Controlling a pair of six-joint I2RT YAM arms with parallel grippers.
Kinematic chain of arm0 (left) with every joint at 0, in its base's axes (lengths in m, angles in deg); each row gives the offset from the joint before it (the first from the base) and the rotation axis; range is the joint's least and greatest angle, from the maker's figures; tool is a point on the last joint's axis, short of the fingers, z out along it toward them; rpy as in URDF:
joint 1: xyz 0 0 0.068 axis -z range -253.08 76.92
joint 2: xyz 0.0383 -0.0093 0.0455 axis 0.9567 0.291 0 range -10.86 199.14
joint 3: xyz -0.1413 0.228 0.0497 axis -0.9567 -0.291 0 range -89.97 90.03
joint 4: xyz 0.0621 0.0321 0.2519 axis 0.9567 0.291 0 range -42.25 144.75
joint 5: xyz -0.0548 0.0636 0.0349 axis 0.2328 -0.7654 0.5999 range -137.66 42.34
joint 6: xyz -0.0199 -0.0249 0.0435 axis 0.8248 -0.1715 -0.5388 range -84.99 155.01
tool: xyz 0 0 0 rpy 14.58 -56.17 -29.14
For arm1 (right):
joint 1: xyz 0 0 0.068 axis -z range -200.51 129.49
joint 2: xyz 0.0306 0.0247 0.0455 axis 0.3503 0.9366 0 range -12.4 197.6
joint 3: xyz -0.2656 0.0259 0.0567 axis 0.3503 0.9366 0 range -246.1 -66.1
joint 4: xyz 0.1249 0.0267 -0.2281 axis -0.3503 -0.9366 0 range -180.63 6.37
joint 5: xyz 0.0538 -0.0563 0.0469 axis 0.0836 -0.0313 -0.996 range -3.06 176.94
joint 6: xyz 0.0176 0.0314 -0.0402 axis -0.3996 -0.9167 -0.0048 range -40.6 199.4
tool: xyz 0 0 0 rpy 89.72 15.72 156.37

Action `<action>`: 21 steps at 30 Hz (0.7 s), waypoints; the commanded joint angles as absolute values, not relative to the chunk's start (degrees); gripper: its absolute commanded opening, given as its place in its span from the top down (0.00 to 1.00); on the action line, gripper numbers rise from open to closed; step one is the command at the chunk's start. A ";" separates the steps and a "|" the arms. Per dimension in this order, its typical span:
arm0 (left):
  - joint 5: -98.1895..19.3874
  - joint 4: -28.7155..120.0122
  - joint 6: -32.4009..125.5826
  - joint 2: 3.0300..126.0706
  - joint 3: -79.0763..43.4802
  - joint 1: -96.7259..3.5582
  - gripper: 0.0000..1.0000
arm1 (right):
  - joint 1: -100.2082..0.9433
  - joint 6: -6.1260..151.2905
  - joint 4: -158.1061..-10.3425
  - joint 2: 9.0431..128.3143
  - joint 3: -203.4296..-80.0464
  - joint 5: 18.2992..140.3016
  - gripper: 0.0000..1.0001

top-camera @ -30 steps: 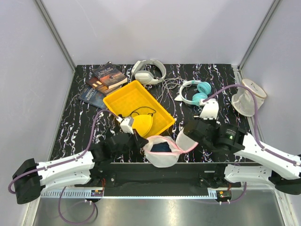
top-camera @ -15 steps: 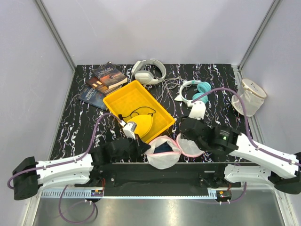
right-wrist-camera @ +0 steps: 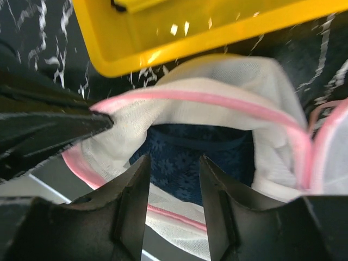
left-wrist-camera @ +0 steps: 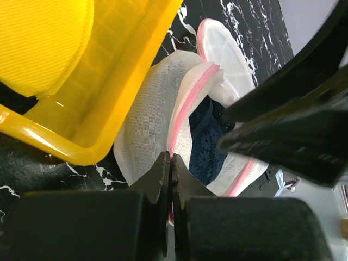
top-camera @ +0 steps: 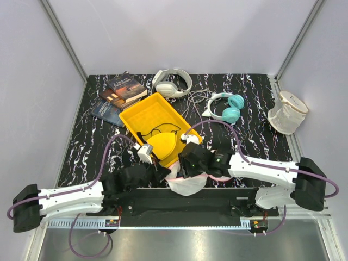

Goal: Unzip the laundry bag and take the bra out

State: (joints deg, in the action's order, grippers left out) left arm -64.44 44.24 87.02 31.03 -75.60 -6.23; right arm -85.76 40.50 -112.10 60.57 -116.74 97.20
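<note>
The white mesh laundry bag (top-camera: 186, 184) with a pink rim lies open at the table's near edge, in front of the yellow tray. My left gripper (top-camera: 163, 173) is shut on the bag's pink rim (left-wrist-camera: 182, 117) and holds it apart. The dark navy-blue bra (right-wrist-camera: 187, 157) lies inside the open bag; it also shows in the left wrist view (left-wrist-camera: 205, 141). My right gripper (right-wrist-camera: 174, 163) is open, its jaws hanging just over the bag's mouth and the bra. In the top view the right gripper (top-camera: 187, 166) covers the bag's opening.
A yellow tray (top-camera: 142, 111) holding a yellow bra (top-camera: 163, 144) stands just behind the bag. Books (top-camera: 122, 89) lie at the back left, white headphones (top-camera: 171, 82) and teal headphones (top-camera: 225, 107) at the back. A cream mesh bag (top-camera: 287, 112) stands far right.
My right arm swung left from beside the bag to over its mouth. The cream mesh bag stayed at the far right. The left gripper kept its hold on the rim.
</note>
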 commanded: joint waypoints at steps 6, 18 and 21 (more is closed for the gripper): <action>-72.00 45.20 91.70 29.84 -75.99 -5.76 1.00 | -86.77 41.25 -109.20 61.51 -115.50 82.47 0.50; -72.54 45.91 92.67 30.10 -76.08 -5.41 1.00 | -92.40 40.20 -114.74 65.03 -118.13 90.24 0.41; -71.57 45.47 91.35 30.19 -76.08 -5.15 1.00 | -92.40 40.02 -115.97 63.19 -120.94 95.00 0.39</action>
